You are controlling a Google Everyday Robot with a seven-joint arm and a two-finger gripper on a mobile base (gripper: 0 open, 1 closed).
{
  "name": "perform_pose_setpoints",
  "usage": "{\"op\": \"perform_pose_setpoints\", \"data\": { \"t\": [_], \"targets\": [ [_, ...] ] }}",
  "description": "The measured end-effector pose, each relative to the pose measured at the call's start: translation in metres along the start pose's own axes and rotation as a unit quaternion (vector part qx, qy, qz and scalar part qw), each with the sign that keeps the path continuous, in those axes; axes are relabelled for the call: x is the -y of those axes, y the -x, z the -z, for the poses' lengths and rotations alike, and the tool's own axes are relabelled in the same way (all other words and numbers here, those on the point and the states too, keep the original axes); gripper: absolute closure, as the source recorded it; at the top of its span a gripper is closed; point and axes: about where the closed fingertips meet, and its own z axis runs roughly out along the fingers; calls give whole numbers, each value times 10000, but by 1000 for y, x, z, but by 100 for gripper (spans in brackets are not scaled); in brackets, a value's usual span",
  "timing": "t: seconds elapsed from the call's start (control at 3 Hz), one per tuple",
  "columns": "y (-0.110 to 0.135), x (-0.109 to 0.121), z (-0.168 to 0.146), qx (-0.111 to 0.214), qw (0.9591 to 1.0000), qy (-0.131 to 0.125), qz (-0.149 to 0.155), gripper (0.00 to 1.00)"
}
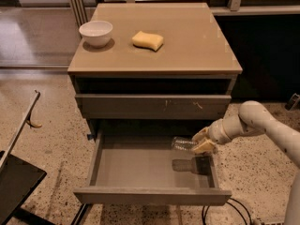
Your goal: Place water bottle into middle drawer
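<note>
Water bottle (183,144): clear, lying on its side, hanging just above the right rear of the open middle drawer (140,165), shadow on the grey floor below. Clamped at its right end between the tan jaws of the gripper (202,142) (arm reaching in from the right). Up on the cabinet top (197,36): yellow sponge (147,40) near white bowl (96,33).

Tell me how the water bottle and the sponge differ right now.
The water bottle is clear plastic; the sponge is solid yellow. The water bottle is held on its side in the gripper, above the right part of the open drawer; the sponge lies free on the cabinet top. Both are small and look similar in length.
</note>
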Motion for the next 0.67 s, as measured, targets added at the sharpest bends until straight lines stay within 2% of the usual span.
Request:
{"op": "perform_pose_setpoints", "data": {
  "t": [0.33, 0.67],
  "targets": [
    [-20, -13, -32, 144, 9995, 168, -235, 100],
    [-29, -26, -57, 141, 9984, 303, -447, 100]
  ]
}}
